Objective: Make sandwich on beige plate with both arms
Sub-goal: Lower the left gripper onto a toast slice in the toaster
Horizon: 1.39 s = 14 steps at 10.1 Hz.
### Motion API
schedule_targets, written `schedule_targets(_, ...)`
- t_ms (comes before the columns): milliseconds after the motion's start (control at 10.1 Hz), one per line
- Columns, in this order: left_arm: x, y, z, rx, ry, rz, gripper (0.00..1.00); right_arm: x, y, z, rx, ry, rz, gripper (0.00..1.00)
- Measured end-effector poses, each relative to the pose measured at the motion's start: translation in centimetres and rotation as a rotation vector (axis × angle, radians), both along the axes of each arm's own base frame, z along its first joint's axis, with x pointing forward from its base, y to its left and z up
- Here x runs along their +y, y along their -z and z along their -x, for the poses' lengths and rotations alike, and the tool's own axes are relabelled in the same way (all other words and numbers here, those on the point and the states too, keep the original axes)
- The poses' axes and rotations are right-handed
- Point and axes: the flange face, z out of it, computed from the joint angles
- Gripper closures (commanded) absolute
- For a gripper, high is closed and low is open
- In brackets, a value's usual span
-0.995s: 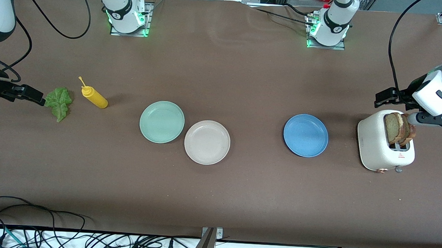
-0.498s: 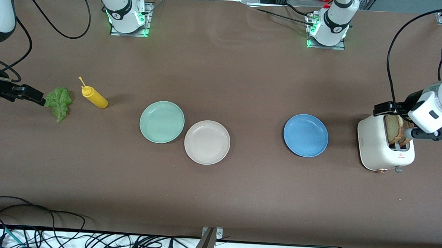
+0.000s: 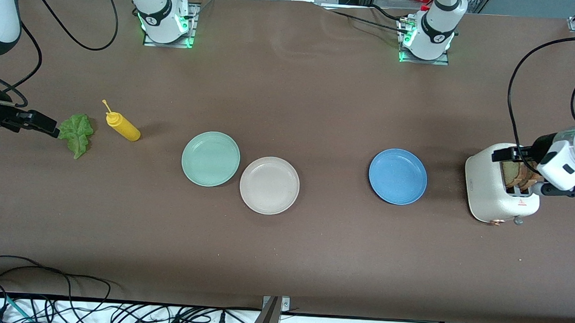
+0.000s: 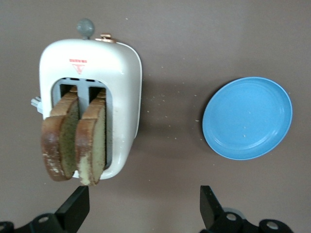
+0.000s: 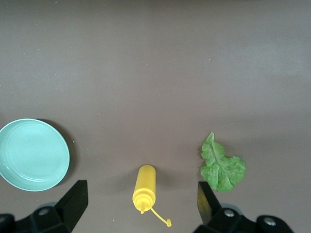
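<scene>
left wrist view and front view show two bread slices (image 4: pixel 75 141) upright in toaster (image 4: pixel 121 73); both end effectors spread

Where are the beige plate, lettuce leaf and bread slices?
beige plate (image 3: pixel 269 185): front view, bare centre of the dish.
lettuce leaf (image 5: pixel 221 167): right wrist view, middle of the leaf.
bread slices (image 4: pixel 77 143): left wrist view, crust edge of the slice nearer the blue plate, standing in the toaster slots.

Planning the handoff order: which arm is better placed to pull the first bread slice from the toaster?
Left: the left gripper hangs open over the toaster holding the bread slices.
</scene>
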Motion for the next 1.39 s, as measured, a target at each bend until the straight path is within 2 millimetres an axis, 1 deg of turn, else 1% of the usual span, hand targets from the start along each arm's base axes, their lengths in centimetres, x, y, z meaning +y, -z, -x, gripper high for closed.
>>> schedule_targets(100, 1.2, 0.3, -0.2, -0.015, -0.017, -0.003, 0.00, 0.0, 0.0, 0.0, 0.000, 0.001, 0.000, 0.00)
schedule_targets(199, 2.1, 1.0, -0.4, -0.025, -0.030, -0.005, 0.00, 0.0, 0.0, 0.0, 0.000, 0.001, 0.000, 0.00)
schedule_targets(299, 2.6, 2.1, -0.6, -0.036, -0.035, -0.007, 0.00, 0.0, 0.0, 0.0, 0.000, 0.001, 0.000, 0.00)
schedule_targets(498, 2.9, 4.2, -0.6, -0.049, -0.034, -0.018, 0.00, 0.0, 0.0, 0.0, 0.000, 0.001, 0.000, 0.00)
schedule_targets(597, 3.0, 4.7, -0.5, -0.046, -0.028, -0.027, 0.00, 0.0, 0.0, 0.0, 0.001, 0.001, 0.000, 0.00)
schedule_targets(896, 3.1, 5.4, -0.3, -0.059, -0.017, -0.032, 0.00, 0.0, 0.1, 0.0, 0.002, 0.001, 0.000, 0.00)
schedule_targets(1095, 3.2, 6.8, 0.4, -0.082, -0.015, -0.034, 0.00, 0.0, 0.1, 0.0, 0.002, 0.002, 0.000, 0.00)
schedule_targets(1194, 3.1, 7.5, 0.9, -0.088, -0.015, -0.033, 0.02, 0.0, 0.1, 0.0, 0.002, 0.002, 0.000, 0.00)
schedule_targets(1393, 3.1, 8.2, 1.6, -0.099, -0.014, -0.033, 0.09, 0.0, 0.1, 0.0, 0.002, 0.002, 0.000, 0.00)
